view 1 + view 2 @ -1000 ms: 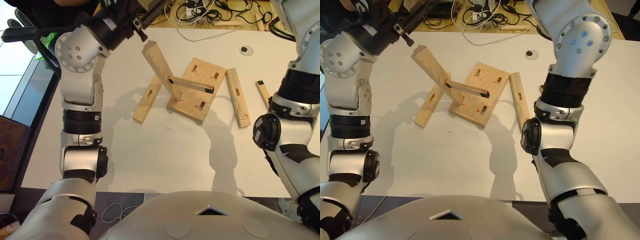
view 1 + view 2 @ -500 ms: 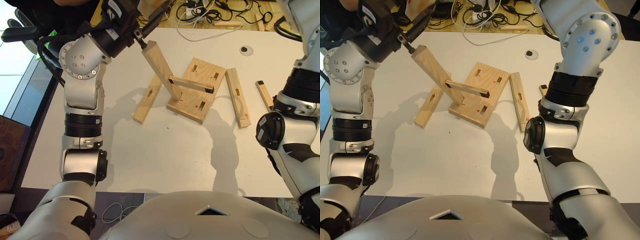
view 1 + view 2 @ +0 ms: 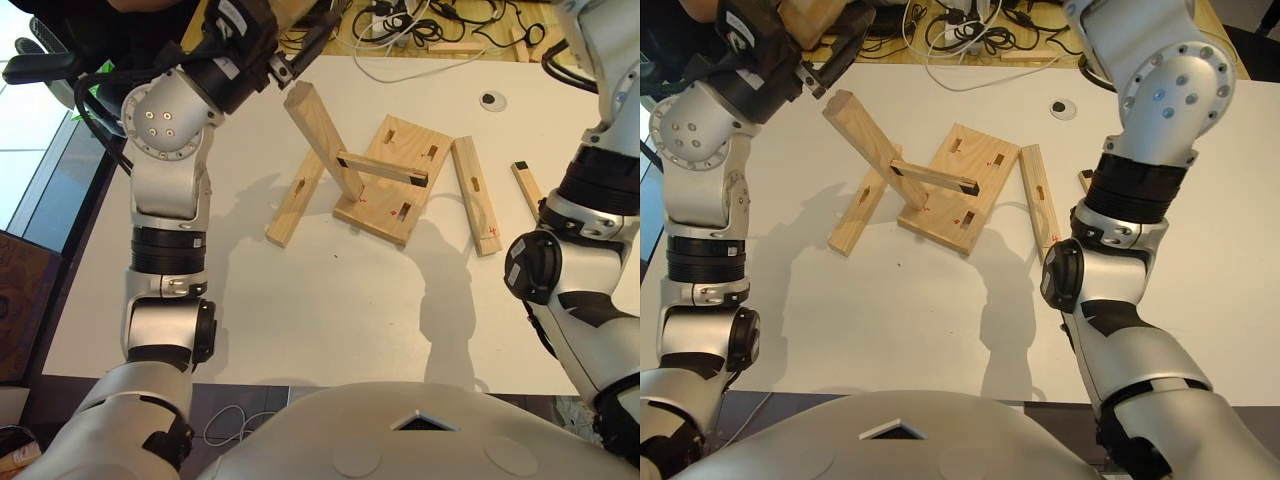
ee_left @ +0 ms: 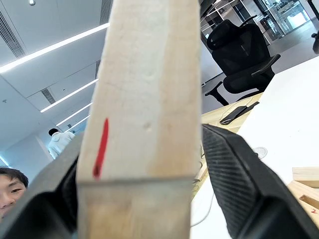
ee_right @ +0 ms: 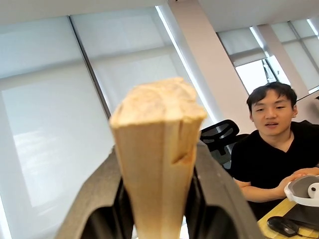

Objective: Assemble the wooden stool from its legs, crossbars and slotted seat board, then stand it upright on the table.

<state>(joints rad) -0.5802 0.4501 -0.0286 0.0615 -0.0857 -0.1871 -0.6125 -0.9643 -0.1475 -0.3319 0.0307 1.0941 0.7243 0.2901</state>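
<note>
The slotted seat board (image 3: 392, 180) lies flat mid-table. One leg (image 3: 322, 135) stands tilted in it, with a dark-tipped crossbar (image 3: 380, 168) sticking out from its side. Two more legs lie flat, one to the left (image 3: 295, 200) and one to the right (image 3: 475, 195) of the board. A short crossbar (image 3: 526, 188) lies farther right. My left gripper (image 3: 287, 62) hovers just beyond the tilted leg's top, shut on a wooden leg (image 4: 144, 99) with a red mark. My right gripper (image 5: 155, 209) is raised high, shut on a wooden piece (image 5: 157, 149).
Cables (image 3: 400, 30) and a thin wood strip (image 3: 460, 47) lie along the table's far edge. A small round black-and-white object (image 3: 490, 100) sits at the back right. The near half of the white table (image 3: 320, 320) is bare.
My left gripper dipped toward the top of the tilted leg, then drew back a little. The right arm shifted slightly. The parts on the table have not moved.
</note>
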